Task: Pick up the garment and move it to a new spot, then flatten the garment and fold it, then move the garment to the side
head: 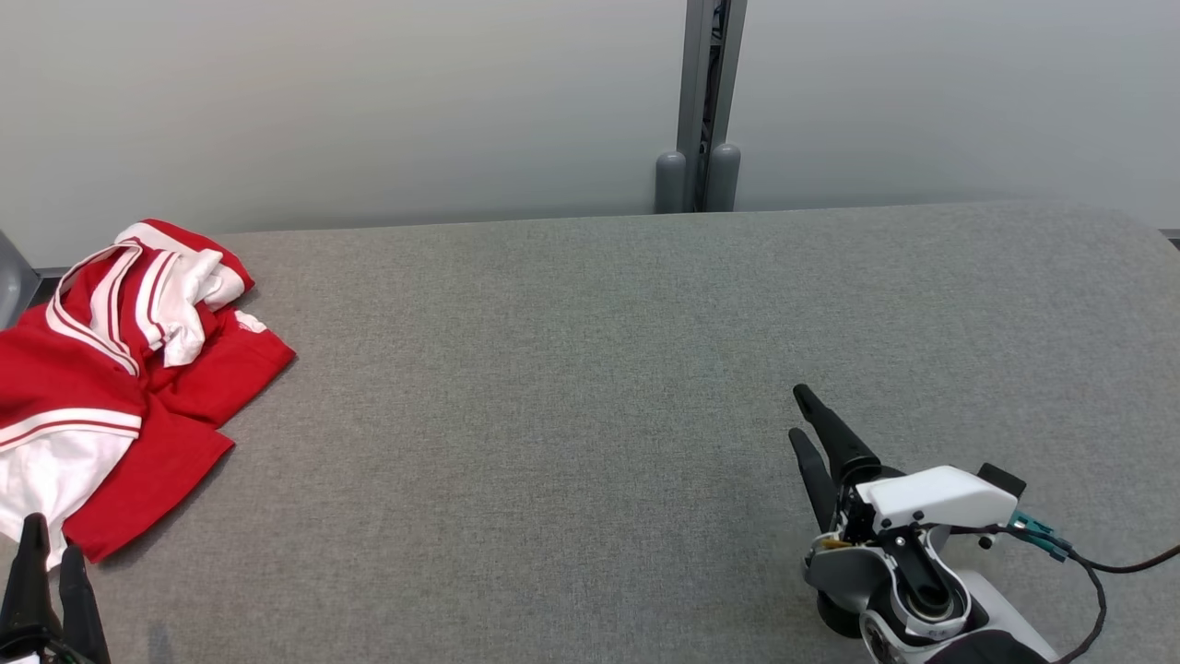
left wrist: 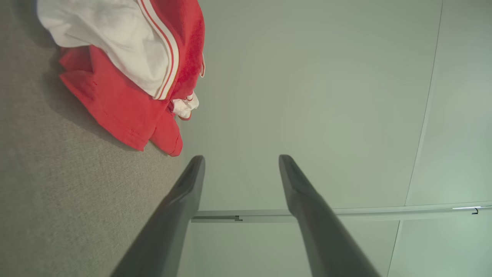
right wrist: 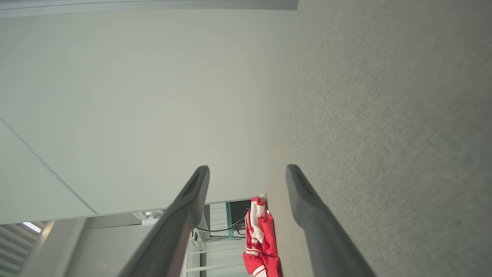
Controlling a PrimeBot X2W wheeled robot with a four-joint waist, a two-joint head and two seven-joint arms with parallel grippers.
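The garment [head: 184,369], red with white panels and striped trim, lies crumpled on the grey bench [head: 590,369] just ahead of the left hand [head: 51,553], whose fingers stand wide. The right hand [head: 796,413], also spread and empty, sits well apart.

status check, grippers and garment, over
Left gripper open, empty, just short of garment. Right gripper open, empty, above table. Crumpled garment at table's left end, untouched. Nothing in the way.
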